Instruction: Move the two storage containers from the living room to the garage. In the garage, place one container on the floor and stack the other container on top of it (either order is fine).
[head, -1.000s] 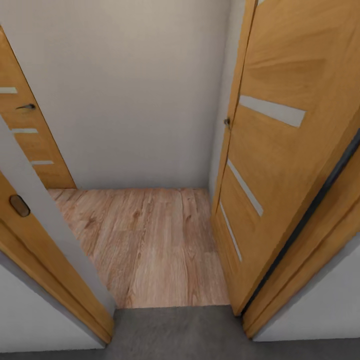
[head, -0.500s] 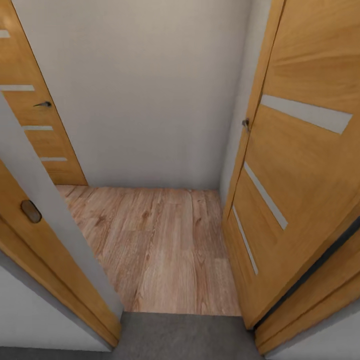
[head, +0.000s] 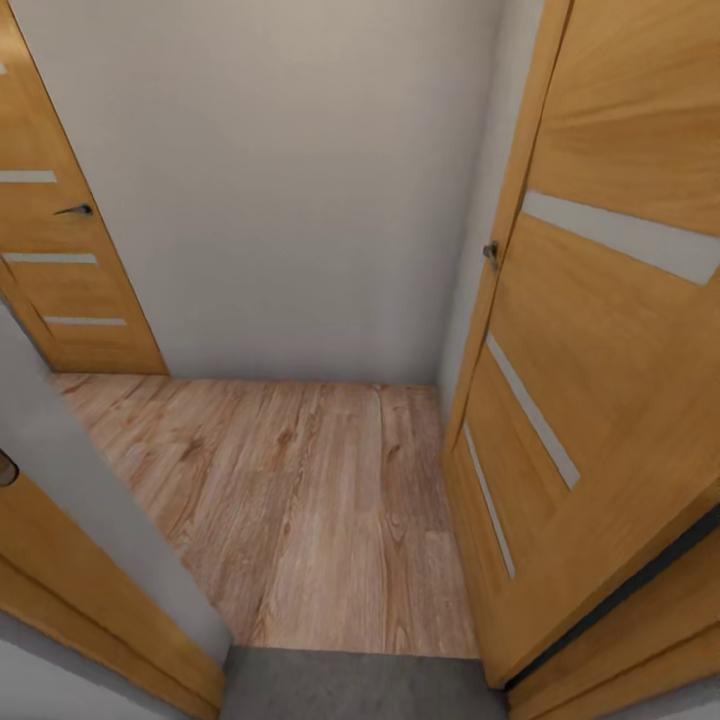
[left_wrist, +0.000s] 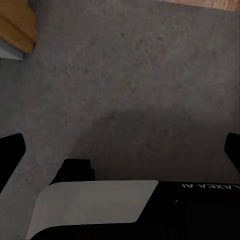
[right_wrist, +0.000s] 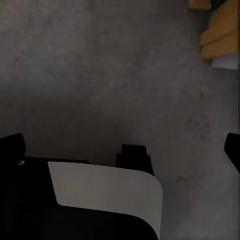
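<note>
The head view is showing a doorway onto a light wood plank floor (head: 300, 500) with visible grain, bounded by a plain pale wall (head: 280, 180) at the frame's centre. Two honey-coloured wooden doors with narrow frosted glass strips are standing in view: an open one (head: 600, 380) filling the right side, and a shut one (head: 60, 270) at the upper left with a dark lever handle (head: 74, 210). A strip of dark grey speckled concrete-like floor (head: 350, 690) is lying along the bottom edge.

Both wrist views are looking straight down at this rough grey floor. The left gripper (left_wrist: 120, 150) and the right gripper (right_wrist: 120, 150) are each spreading their two black fingertips to opposite frame edges, holding nothing.
</note>
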